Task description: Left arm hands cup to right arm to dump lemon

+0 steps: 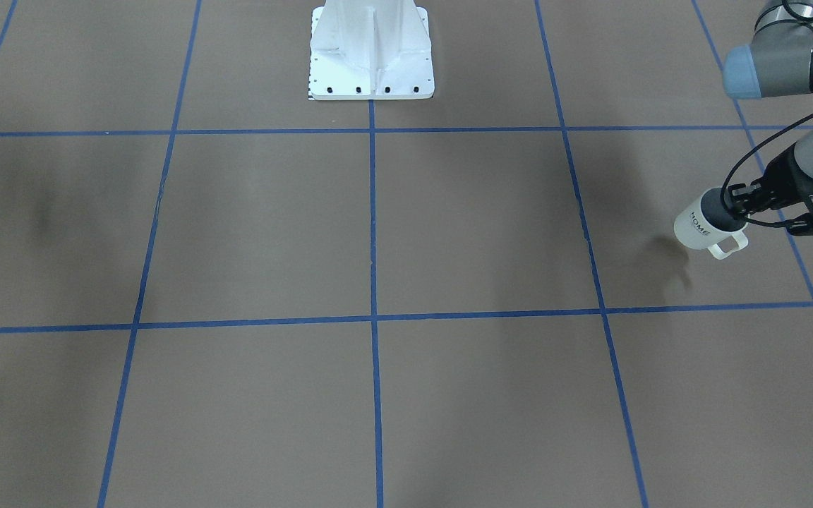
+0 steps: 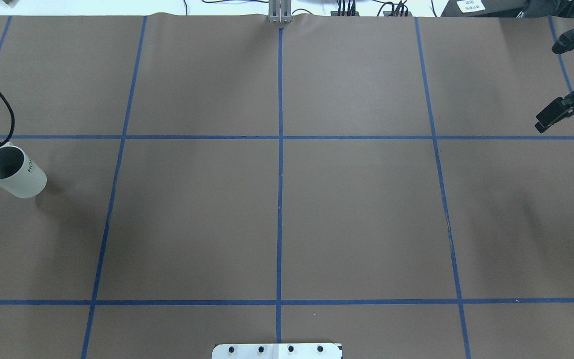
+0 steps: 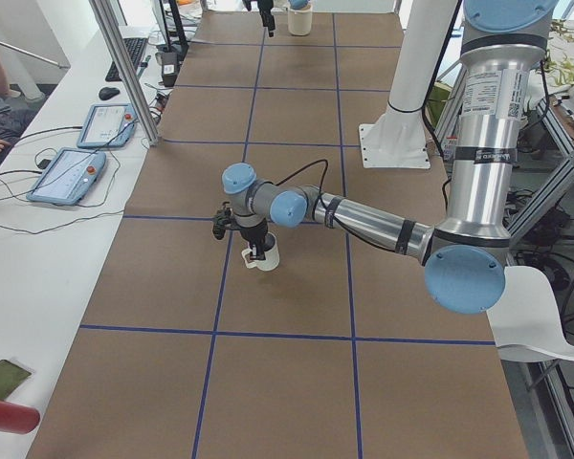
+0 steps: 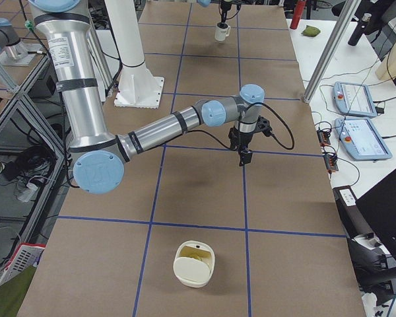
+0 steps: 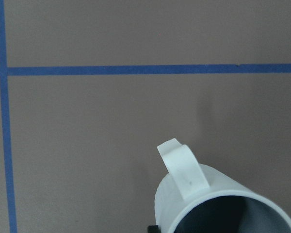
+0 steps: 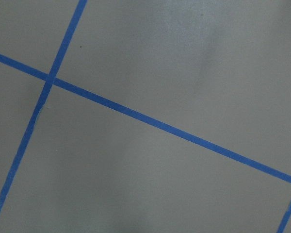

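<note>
The white cup with "HOME" on its side hangs tilted a little above the brown table, its shadow below it. My left gripper is shut on the cup's rim, beside the handle. In the overhead view the cup is at the far left edge. Its inside shows only grey where visible, and the lemon is hidden. My right gripper hovers at the far right edge, points down and holds nothing. I cannot tell how its jaws stand.
A cream container with something pale yellow inside stands on the table near the right end. The white robot base stands at the table's middle edge. Side benches hold tablets and cables.
</note>
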Robot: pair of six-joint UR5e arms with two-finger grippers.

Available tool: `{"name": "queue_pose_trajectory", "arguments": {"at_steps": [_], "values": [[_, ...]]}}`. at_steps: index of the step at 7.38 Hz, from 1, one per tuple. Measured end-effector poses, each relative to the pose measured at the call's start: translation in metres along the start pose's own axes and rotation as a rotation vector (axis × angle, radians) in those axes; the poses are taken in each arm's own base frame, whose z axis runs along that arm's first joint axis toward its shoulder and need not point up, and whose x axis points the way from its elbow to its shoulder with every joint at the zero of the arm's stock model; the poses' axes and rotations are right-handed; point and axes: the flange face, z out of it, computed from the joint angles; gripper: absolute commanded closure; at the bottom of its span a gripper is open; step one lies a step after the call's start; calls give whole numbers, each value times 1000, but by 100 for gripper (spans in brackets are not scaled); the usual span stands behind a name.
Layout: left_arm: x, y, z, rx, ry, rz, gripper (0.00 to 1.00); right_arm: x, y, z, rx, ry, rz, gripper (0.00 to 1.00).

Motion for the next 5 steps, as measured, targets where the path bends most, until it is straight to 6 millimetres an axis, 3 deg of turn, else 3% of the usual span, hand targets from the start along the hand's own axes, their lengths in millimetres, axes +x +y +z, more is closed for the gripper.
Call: {"name": "queue_pose_trajectory", "arguments": {"at_steps": [1, 2, 3, 5], "values": [[2, 1, 7, -13, -2, 5, 61, 0, 0, 0, -1, -1, 1, 0], [5, 3, 13, -25, -4, 11, 39, 0, 0, 0, -1, -1, 1, 0], [6, 3, 17, -33, -3, 13, 0, 0, 0, 0, -1, -7, 2, 0], [6, 4, 18, -33, 0, 19, 0, -2, 0, 0, -2, -22, 2, 0]]}}
